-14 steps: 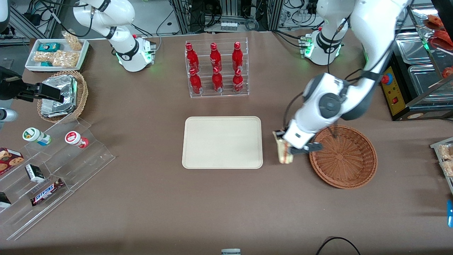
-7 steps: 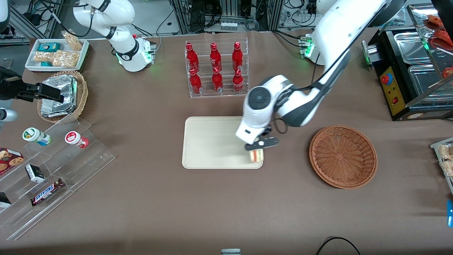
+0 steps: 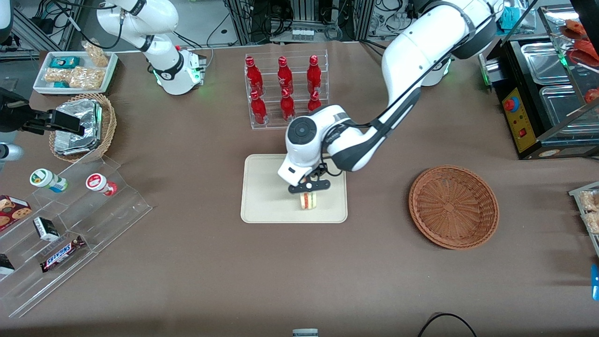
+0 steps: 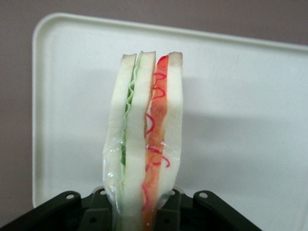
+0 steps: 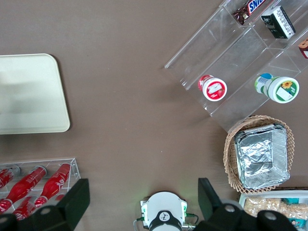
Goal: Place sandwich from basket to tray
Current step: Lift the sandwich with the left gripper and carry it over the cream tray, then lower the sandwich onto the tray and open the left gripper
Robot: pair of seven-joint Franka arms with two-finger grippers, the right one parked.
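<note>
snack tray (image 3: 75, 70): white, toward parked arm's end, holds packets, not part of the task.
foil basket (image 3: 84, 126): small tan wicker basket with foil-wrapped packets, untouched.
display steps (image 3: 70, 224): clear acrylic, cups and a Snickers bar on them, nearer the front camera than the foil basket.
bottle rack (image 3: 286, 89): six red bottles, farther from the front camera than the tray.
tray (image 3: 262, 187): cream, flat; nothing rests on it yet.
gripper (image 3: 308, 193): now over the tray's middle, toward the edge nearest the front camera; a second ago it was at the basket rim, half a second ago at the tray's edge on the basket side.
grip state: clamped on the sandwich, fingers pinching its lower end in the left wrist view.
sandwich (image 3: 308, 200): out of the basket, held upright on edge over the tray; wrist view shows the sandwich (image 4: 144, 144) with green and red filling, in clear wrap, tray surface under it.
contact: cannot tell whether it touches the tray yet.
basket (image 3: 454, 206): reddish-brown wicker, toward working arm's end, now empty.
meaning: transfer is done; what looks left is lowering and release.
risk: standing on its thin edge, it may tip when let go.
</note>
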